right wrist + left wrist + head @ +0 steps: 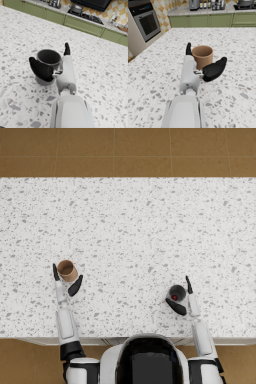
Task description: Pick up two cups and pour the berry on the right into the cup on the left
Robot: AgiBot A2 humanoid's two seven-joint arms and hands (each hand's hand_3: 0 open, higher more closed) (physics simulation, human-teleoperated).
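Observation:
A brown cup (pixel 67 270) (pixel 202 56) stands upright on the speckled counter (pixel 130 223) at the left. My left hand (pixel 64 287) (pixel 209 70) straddles it, fingers on its left side and thumb on the right side, with no firm grip showing. At the right stands a dark grey cup (pixel 177 292) (pixel 48 58) with a red berry (pixel 174 298) inside. My right hand (pixel 186 300) (pixel 43 70) brackets this cup, thumb spread wide in front of it. The right wrist view does not show the berry.
The counter's near edge (pixel 125 338) runs beneath both arms, and brown floor (pixel 125 150) lies past its far edge. The wrist views show green cabinets (pixel 203 20), an oven (pixel 146 22) and a stove (pixel 86 11) far behind.

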